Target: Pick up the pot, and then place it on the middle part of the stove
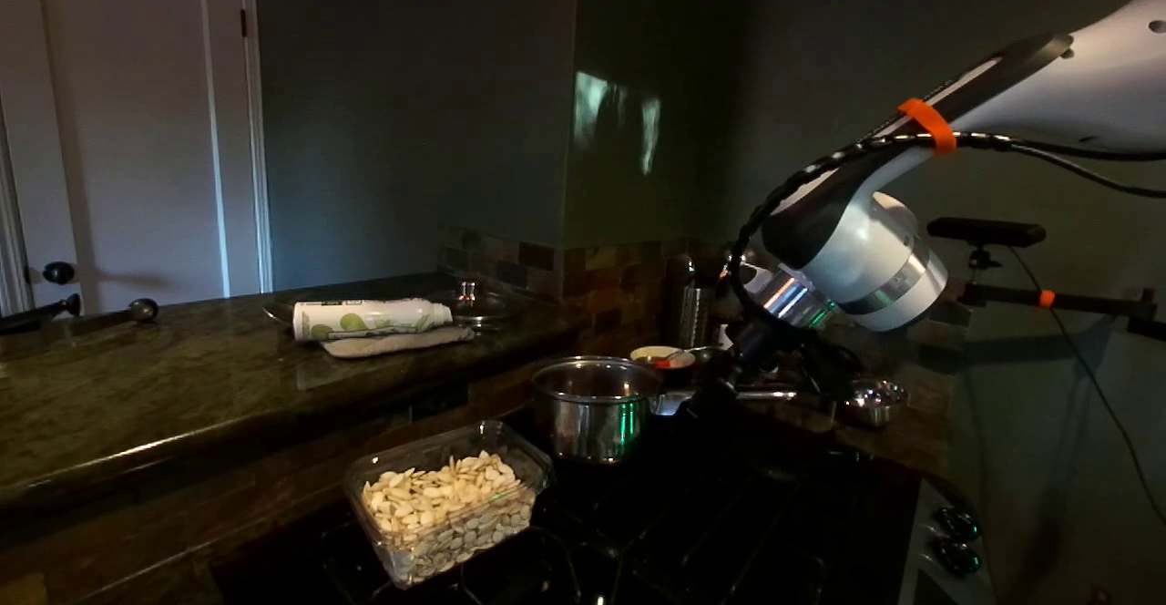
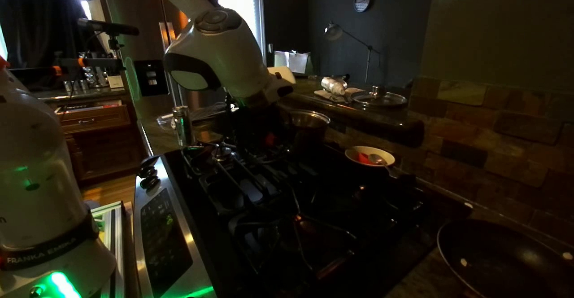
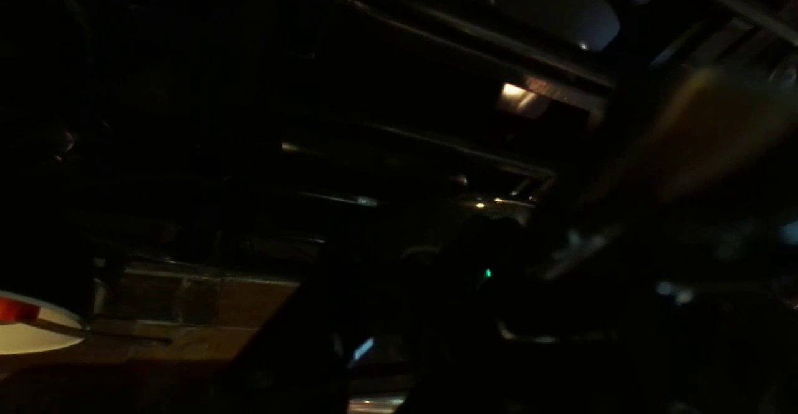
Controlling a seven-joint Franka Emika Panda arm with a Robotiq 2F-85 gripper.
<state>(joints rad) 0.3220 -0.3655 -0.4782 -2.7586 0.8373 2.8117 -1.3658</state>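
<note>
The pot [image 1: 597,418] is a shiny steel saucepan, upright, near the raised counter ledge. In an exterior view its rim [image 2: 309,117] shows beside the dark wrist. Its long handle [image 1: 770,395] points toward the arm. My gripper [image 1: 712,395] is at the handle and covers part of it. The fingers are too dark to show whether they are shut on it. The stove [image 1: 729,514] is a black cooktop with grates, also in an exterior view [image 2: 269,235]. I cannot tell whether the pot's base touches it. The wrist view is very dark; a steel strip [image 3: 377,404] shows at its bottom.
A clear dish of pale food [image 1: 446,496] sits close to the pot. A white bowl with a spoon [image 2: 370,155] stands along the tiled wall. A dark pan [image 2: 502,257] lies at the near right. A small metal vessel [image 1: 873,402] and a glass lid [image 2: 379,98] also show.
</note>
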